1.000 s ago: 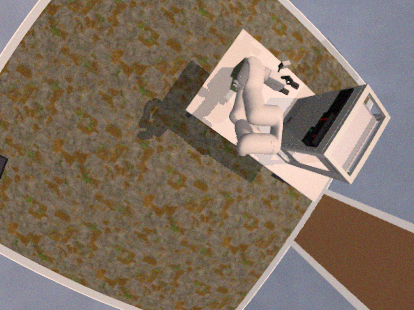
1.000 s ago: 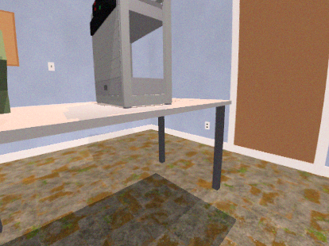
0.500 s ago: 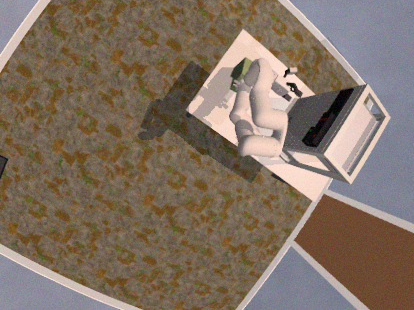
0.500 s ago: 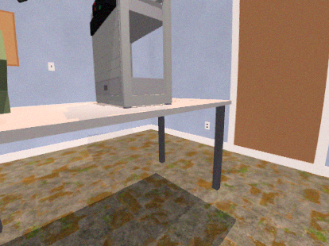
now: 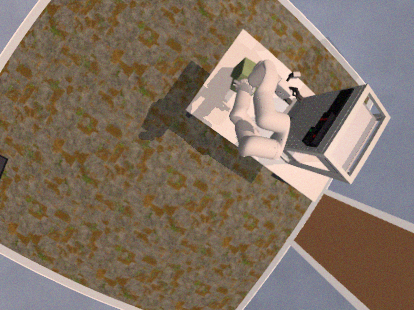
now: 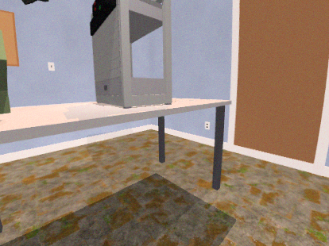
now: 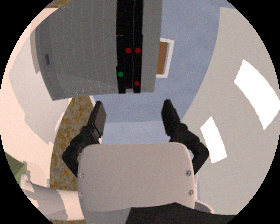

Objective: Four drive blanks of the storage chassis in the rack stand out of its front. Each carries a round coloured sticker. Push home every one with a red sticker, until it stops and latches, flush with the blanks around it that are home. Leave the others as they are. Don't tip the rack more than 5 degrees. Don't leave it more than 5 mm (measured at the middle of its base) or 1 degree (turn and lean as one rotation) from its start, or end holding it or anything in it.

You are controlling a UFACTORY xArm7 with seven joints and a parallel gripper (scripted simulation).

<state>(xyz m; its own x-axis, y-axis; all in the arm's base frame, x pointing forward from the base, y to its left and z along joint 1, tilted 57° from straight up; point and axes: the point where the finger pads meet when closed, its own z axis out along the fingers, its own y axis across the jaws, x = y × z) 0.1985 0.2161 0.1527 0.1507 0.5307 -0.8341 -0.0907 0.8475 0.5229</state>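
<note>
Three red stickers (image 7: 129,50) and one green sticker (image 7: 120,73) show in the wrist view on the dark strip of drive blanks (image 7: 131,35) in the front of the storage chassis, though how far each blank stands out cannot be told at this size. That strip sits high in the grey rack (image 6: 124,42), which stands upright at one end of the pale tabletop (image 6: 119,111), near the corner above the two dark legs seen in the exterior view. From above, the white arm (image 5: 262,113) bends over the middle of the tabletop, with its end effector (image 5: 295,84) raised in front of the rack's face and apart from it. Its two black fingers are spread wide with nothing between them, and the sticker strip appears between and beyond them in the wrist view. A green block (image 5: 245,69) sits by the arm near the tabletop's opposite end. Beside the tabletop, a brown door (image 6: 282,70) with a white frame fills the wall, and a dark shadow lies on the mottled floor (image 6: 159,205) beneath.
</note>
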